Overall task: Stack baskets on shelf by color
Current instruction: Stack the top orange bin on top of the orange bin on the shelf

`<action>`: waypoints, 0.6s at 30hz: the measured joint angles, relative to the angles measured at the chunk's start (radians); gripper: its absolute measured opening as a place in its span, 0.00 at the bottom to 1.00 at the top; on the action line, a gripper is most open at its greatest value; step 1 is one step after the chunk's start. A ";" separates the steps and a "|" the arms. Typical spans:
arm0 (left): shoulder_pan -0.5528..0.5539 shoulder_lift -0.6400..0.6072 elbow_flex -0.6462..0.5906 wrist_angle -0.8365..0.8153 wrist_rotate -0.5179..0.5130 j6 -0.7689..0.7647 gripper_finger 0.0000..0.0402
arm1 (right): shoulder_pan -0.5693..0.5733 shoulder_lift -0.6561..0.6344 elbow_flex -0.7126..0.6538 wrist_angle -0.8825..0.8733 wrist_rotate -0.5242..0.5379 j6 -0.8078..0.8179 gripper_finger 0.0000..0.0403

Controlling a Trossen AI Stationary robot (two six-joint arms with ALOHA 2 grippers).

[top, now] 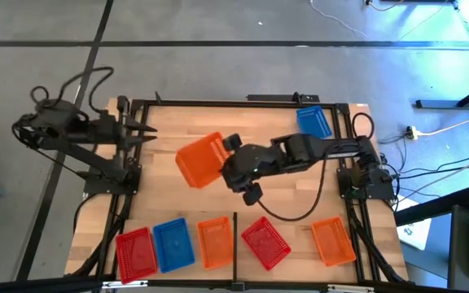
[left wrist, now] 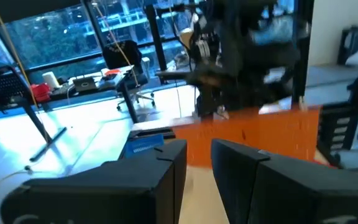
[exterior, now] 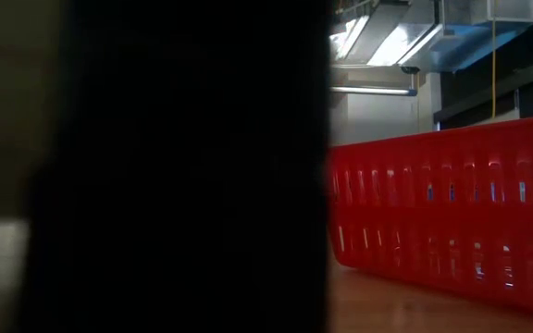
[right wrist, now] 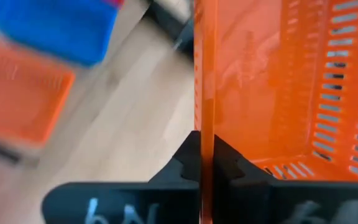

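Observation:
My right gripper [top: 223, 165] [right wrist: 204, 158] hangs over the middle of the table, shut on an orange basket [top: 199, 161] [right wrist: 272, 81]. At the table's left edge, my left gripper [top: 146, 135] [left wrist: 199, 163] points toward the table's right, open and with nothing between its fingers. It faces the orange basket [left wrist: 253, 134] from a distance. Along the near edge, on the pale shelf [top: 303, 254], lie a red basket [top: 135, 250], a blue one [top: 173, 244], an orange one [top: 214, 242], a red one [top: 265, 242] [exterior: 452, 222] and an orange one [top: 332, 241]. Another blue basket [top: 314, 122] lies at the far right. My right gripper pinches one side wall of the orange basket [right wrist: 204, 118], which shows edge-on between the two fingers, one finger inside the basket and one outside. The fingers come from the table's right, slanting down. The basket is tilted and lifted clear of the table.
A thin black divider bar [top: 234, 236] stands between the near-row baskets. The table's black frame [top: 218, 103] runs around the planks. A black cable [top: 300, 213] hangs below my right arm. A dark shape [exterior: 174, 166] fills the left half of the low view.

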 joint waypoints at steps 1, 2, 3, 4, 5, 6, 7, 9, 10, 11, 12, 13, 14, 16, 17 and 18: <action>0.000 -0.009 0.000 0.000 0.001 -0.011 0.17 | 0.000 0.008 0.000 -0.020 -0.001 -0.034 0.00; 0.000 -0.016 0.000 -0.003 0.004 -0.016 0.17 | 0.000 0.016 0.000 -0.035 -0.001 -0.069 0.00; 0.000 -0.023 0.000 -0.010 0.005 -0.017 0.17 | 0.000 0.025 0.001 -0.050 -0.003 -0.118 0.00; 0.000 -0.029 0.000 -0.011 0.005 -0.016 0.17 | -0.001 0.033 0.001 -0.062 -0.013 -0.178 0.00; 0.000 -0.035 0.000 -0.010 0.005 -0.016 0.17 | -0.001 0.039 0.001 -0.066 -0.034 -0.243 0.00; 0.000 -0.039 0.000 -0.011 0.004 -0.017 0.17 | -0.002 0.046 0.001 -0.064 -0.065 -0.312 0.00; 0.000 -0.041 0.000 -0.010 0.004 -0.017 0.17 | -0.001 0.049 0.001 -0.062 -0.104 -0.385 0.00; 0.000 -0.045 0.000 -0.009 0.004 -0.016 0.17 | -0.001 0.055 0.001 -0.061 -0.194 -0.526 0.00; 0.000 -0.046 0.000 -0.011 0.004 -0.017 0.17 | 0.000 0.056 0.001 -0.061 -0.238 -0.593 0.00; 0.000 -0.046 0.000 -0.010 0.004 -0.017 0.17 | 0.000 0.056 0.001 -0.065 -0.277 -0.656 0.00; 0.000 -0.047 0.000 -0.009 0.004 -0.016 0.17 | 0.000 0.056 0.001 -0.073 -0.308 -0.713 0.00; 0.000 -0.047 0.000 -0.010 0.004 -0.016 0.17 | 0.000 0.056 0.001 -0.082 -0.331 -0.765 0.00; 0.000 -0.047 0.000 -0.010 0.004 -0.017 0.17 | 0.000 0.056 0.001 -0.090 -0.348 -0.810 0.00; 0.000 -0.046 0.000 -0.010 0.004 -0.017 0.17 | 0.000 0.056 0.001 -0.099 -0.372 -0.873 0.00; 0.000 -0.046 0.000 -0.010 0.004 -0.017 0.17 | -0.001 0.056 0.001 -0.098 -0.381 -0.900 0.00; 0.000 -0.047 0.000 -0.010 0.004 -0.017 0.17 | -0.002 0.061 0.002 -0.097 -0.391 -0.930 0.00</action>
